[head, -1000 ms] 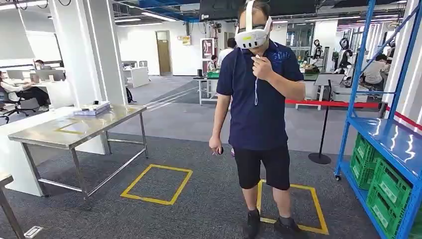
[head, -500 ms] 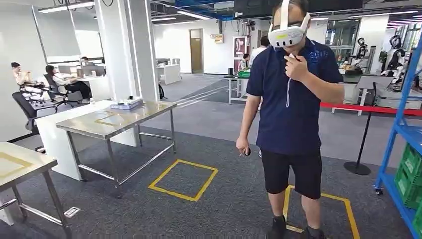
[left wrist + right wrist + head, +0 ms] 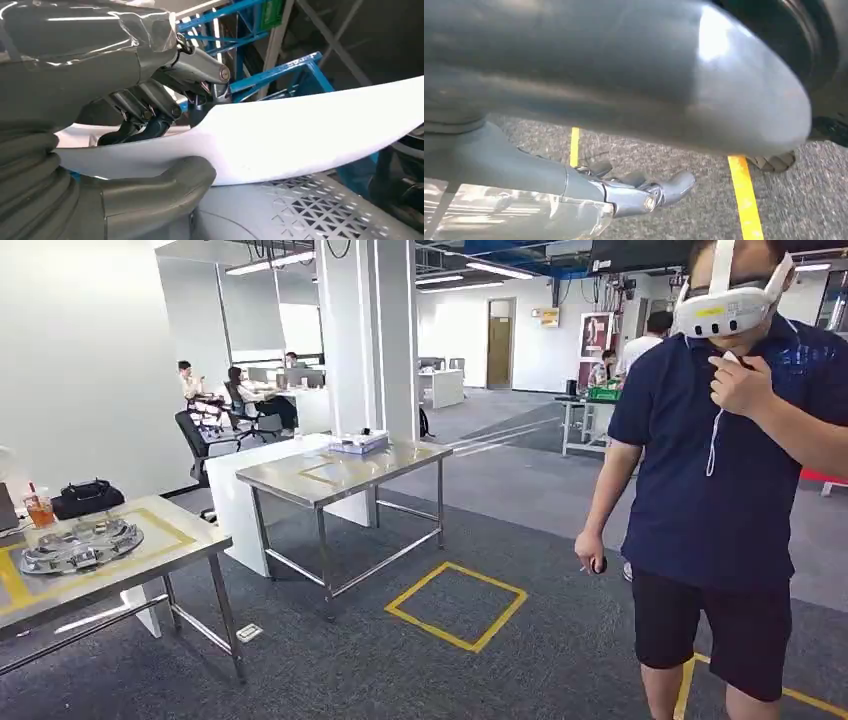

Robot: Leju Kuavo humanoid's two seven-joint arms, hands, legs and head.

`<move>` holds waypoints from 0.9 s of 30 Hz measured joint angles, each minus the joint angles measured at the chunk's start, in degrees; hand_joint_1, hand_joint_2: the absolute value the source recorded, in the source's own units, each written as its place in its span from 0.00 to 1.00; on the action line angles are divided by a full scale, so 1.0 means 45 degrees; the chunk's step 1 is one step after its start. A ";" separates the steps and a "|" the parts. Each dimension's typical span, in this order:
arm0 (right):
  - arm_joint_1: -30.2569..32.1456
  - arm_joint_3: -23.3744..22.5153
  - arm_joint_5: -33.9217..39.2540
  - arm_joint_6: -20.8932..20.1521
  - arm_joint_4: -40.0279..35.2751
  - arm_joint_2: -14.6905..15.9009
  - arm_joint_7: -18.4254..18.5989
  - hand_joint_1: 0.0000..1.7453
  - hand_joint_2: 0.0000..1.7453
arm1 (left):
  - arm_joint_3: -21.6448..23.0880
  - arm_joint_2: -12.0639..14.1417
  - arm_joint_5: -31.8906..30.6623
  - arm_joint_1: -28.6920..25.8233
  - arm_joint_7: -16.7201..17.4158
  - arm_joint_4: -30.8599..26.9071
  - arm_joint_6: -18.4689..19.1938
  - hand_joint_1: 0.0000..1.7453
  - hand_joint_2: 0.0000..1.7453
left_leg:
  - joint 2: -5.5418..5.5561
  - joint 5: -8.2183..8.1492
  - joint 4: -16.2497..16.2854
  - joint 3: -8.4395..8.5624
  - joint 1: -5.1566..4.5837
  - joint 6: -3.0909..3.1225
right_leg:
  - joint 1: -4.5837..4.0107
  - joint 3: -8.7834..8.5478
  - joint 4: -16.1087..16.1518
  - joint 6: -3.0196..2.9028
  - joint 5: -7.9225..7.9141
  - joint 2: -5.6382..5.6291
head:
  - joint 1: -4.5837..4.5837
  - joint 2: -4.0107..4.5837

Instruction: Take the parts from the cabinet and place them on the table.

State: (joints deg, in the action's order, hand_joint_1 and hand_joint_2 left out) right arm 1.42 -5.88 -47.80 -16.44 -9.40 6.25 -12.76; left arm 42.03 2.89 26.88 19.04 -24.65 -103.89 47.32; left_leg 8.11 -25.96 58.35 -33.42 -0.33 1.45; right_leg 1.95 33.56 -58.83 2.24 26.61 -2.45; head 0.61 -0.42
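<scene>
White and flat, the part (image 3: 310, 135) sits in our left hand (image 3: 150, 130), thumb under it and dark fingers over it, with the blue cabinet (image 3: 280, 70) frame behind it. So we judge the taking from the cabinet done for this piece, and the carrying and setting down left to do.

Our right hand (image 3: 639, 192) hangs over grey carpet and a yellow floor line; its fingers look loosely stretched and we see nothing in it.

From the head view, two steel tables stand ahead. On the near table (image 3: 190, 540), at the left, a round metal tray (image 3: 80, 543) lies inside a yellow taped outline near the far edge; its pockets seem to hold small metal pieces, though we cannot tell what they are. A drink cup (image 3: 40, 508) and a black bag (image 3: 88, 497) stand by the far edge. The farther table (image 3: 400, 462) carries a flat box (image 3: 358, 443) at its far corner. A person (image 3: 730, 480) wearing a headset stands on the right.
</scene>
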 joint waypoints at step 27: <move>0.0111 -0.0005 -0.0005 -0.0039 0.0034 -0.0044 -0.0048 0.00 0.00 | -0.0335 0.0029 -0.0185 -0.0271 0.0019 -0.0189 0.0126 1.00 1.00 | -0.0495 0.0187 -0.0338 0.0292 0.0000 0.0339 | 0.0084 0.0221 -0.0339 0.0549 -0.0042 0.0235 | 0.0034 0.0000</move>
State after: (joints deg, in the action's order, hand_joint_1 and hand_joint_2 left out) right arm 1.92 -5.90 -47.82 -16.61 -9.25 6.05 -12.98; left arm 40.52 3.02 26.05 17.82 -24.57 -104.74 47.89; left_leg 5.88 -25.12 56.83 -32.10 -0.33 2.98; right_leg 2.33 34.56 -60.35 4.71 26.42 -1.39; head 0.77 -0.41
